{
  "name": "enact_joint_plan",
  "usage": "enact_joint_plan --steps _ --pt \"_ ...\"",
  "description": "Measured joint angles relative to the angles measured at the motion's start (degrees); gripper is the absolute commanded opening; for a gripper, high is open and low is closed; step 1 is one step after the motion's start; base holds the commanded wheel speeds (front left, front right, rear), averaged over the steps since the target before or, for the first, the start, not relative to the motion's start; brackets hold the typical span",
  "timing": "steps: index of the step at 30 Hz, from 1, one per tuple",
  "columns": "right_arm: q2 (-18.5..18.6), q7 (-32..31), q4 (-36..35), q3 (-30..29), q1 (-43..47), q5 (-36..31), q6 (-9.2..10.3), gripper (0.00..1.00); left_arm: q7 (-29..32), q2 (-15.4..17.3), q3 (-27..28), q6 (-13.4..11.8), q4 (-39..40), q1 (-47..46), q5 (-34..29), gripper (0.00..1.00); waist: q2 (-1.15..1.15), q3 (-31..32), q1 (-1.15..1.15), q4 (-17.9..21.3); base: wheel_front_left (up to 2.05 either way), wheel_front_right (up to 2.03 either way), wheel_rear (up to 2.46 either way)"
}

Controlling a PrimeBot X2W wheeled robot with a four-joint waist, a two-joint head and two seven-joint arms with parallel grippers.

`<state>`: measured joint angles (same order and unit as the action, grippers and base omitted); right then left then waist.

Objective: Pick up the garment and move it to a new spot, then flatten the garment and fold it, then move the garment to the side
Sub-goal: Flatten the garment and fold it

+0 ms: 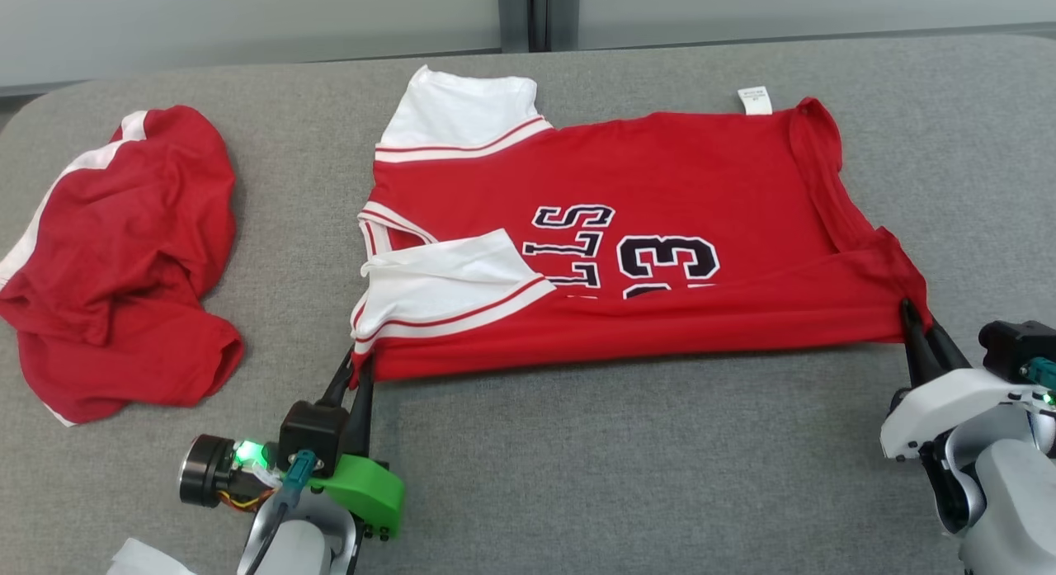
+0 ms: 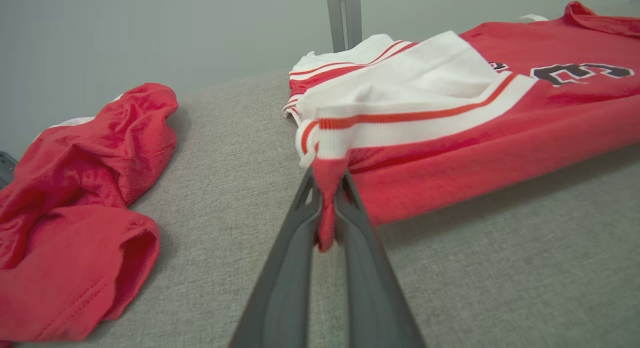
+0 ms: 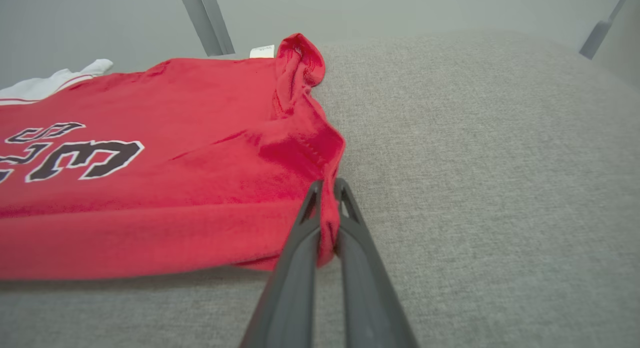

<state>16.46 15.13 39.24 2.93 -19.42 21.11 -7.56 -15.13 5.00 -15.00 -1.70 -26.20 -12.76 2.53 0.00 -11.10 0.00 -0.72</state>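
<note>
While half-folded on table (image 1: 627, 476), jersey (image 1: 660, 179).

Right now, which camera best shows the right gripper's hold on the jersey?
The right wrist view: the right gripper is shut on the jersey, red cloth pinched between its fingers. The head view shows that grip small, at the jersey's near right corner. The left wrist view shows the left gripper pinching the opposite corner.

Grey table (image 1: 577, 476) w/ red jersey (image 1: 701, 179), maybe crumpled shorts (image 1: 132, 253)
</note>
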Motion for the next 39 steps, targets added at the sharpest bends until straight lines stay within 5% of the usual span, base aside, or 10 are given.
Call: enact_joint_plan --steps 7,16,17,18,19,20,21,34,39 --pt "-1.88 0.00 -3.70 -3.45 6.24 -5.05 -0.02 0.00 0.00 0.90 -0.49 0.52 -2.32 3.13 0.38 0.00 0.00 2.99 0.00 0.98 0.00 0.00 0.00" --pt "-2.86 -0.22 -4.38 -2.52 12.40 -0.80 -0.01 0.00 0.20 1.23 -1.55 1.71 -3.86 8.04 1.77 0.00 0.00 5.47 0.00 1.90 0.00 0.00 0.00" --pt "-2.82 -0.54 -4.37 -2.47 12.89 -0.01 -0.01 0.00 0.20 1.22 -1.68 1.76 -3.79 8.24 1.90 0.03 0.00 5.61 0.00 1.93 0.00 0.00 0.00" --pt "-2.81 -0.82 -4.36 -2.42 13.26 0.60 -0.02 0.00 0.20 1.22 -1.74 1.76 -3.71 8.37 1.97 0.35 0.00 5.65 0.00 1.93 0.00 0.00 0.00" --pt "-2.78 -1.02 -4.37 -2.48 13.57 1.24 -0.01 0.22 0.47 1.22 -1.86 1.76 -3.74 8.48 1.98 0.45 0.00 5.59 0.00 1.91 0.00 0.00 0.00" --pt "-2.78 -1.01 -4.44 -3.15 13.78 1.65 -0.02 1.00 0.78 1.22 -1.99 1.76 -3.81 8.55 1.98 0.64 0.00 5.51 0.00 1.88 0.00 0.00 0.00" --pt "-2.82 -1.00 -4.56 -4.03 13.88 2.48 -0.01 1.00 1.02 1.23 -2.11 1.75 -3.89 8.56 1.98 1.00 0.00 5.43 0.00 1.81 0.00 0.00 0.00" --pt "-3.61 -0.14 -17.93 -8.73 12.34 -0.88 0.02 1.00 0.16 1.87 2.12 -3.37 3.70 4.31 3.34 1.00 0.00 3.14 0.00 3.40 0.00 0.00 0.00" --pt "-3.47 -0.09 -23.16 -8.35 9.59 -3.37 0.02 1.00 0.14 2.40 2.80 -2.64 7.32 -2.69 3.14 1.00 0.00 0.95 0.00 4.06 0.00 0.00 0.00"
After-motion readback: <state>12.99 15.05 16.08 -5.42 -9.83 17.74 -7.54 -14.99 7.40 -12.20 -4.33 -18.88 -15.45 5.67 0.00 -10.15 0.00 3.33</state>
